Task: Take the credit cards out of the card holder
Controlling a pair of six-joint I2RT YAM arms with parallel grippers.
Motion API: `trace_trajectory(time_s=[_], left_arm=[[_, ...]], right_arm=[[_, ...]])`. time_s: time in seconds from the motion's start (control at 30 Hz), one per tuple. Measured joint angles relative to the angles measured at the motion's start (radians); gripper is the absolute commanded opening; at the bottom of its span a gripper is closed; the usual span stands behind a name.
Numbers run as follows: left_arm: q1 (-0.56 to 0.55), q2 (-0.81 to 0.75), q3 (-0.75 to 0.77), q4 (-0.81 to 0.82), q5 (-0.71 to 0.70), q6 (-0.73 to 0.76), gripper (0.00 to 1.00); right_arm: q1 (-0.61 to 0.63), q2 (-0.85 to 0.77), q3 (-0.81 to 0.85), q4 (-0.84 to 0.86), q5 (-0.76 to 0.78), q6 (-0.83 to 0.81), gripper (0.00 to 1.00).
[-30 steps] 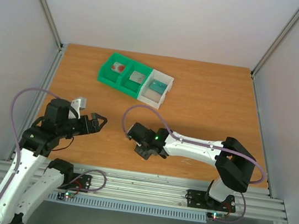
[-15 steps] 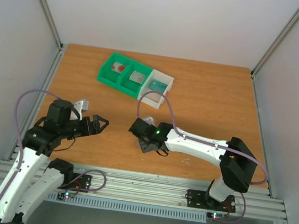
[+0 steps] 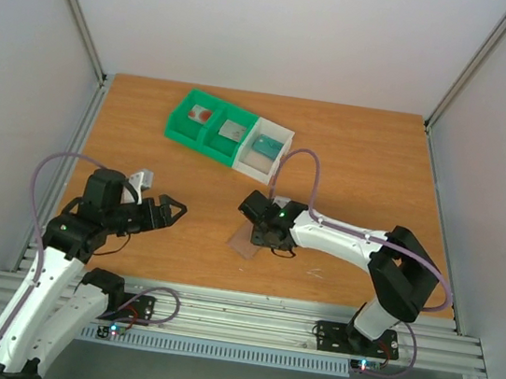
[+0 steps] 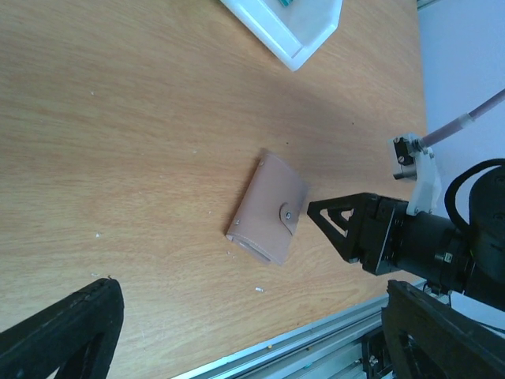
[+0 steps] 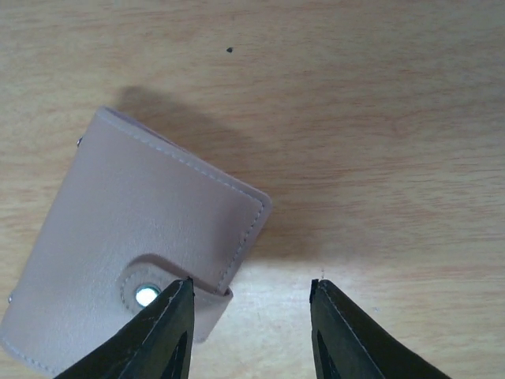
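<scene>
Card holder [image 3: 247, 241] lies flat on the table [image 3: 370, 159] near its front edge, pale pink, its snap tab fastened. You have the right gripper [image 5: 248, 320] poised just over the tab end, jaws parted and empty. Your left gripper [image 3: 173, 208] hangs well apart to the left, jaws wide, holding nothing. Behind sits the green-and-white tray [image 3: 179, 125].

The left arm [image 3: 39, 273] and right arm [image 3: 344, 245] are showing white shells, black joints, black fingers [image 5: 170, 332] and lilac cables [image 3: 37, 180]; a green light [image 3: 280, 215] is glowing.
</scene>
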Motion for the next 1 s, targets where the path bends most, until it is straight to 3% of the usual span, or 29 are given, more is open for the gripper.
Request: trace_trajectory(time_s=[0.37,0.67,0.87,1.0], left_arm=[[0.0,0.0,-0.034,0.019,0.025,-0.018,0.89],[0.0,-0.001,-0.076,0.044,0.038,-0.032,0.88],[0.0,-0.005,-0.078,0.05,0.04,-0.04,0.88],[0.0,-0.02,-0.078,0.05,0.039,-0.041,0.88]], right_arm=[[-0.043,0.078,-0.024,0.149,-0.076,0.049,0.46],[-0.051,0.197,0.112,0.213,-0.163,-0.074,0.46],[-0.05,0.213,0.19,0.163,-0.19,-0.145,0.44],[-0.035,0.209,0.241,0.072,-0.156,-0.15,0.38]])
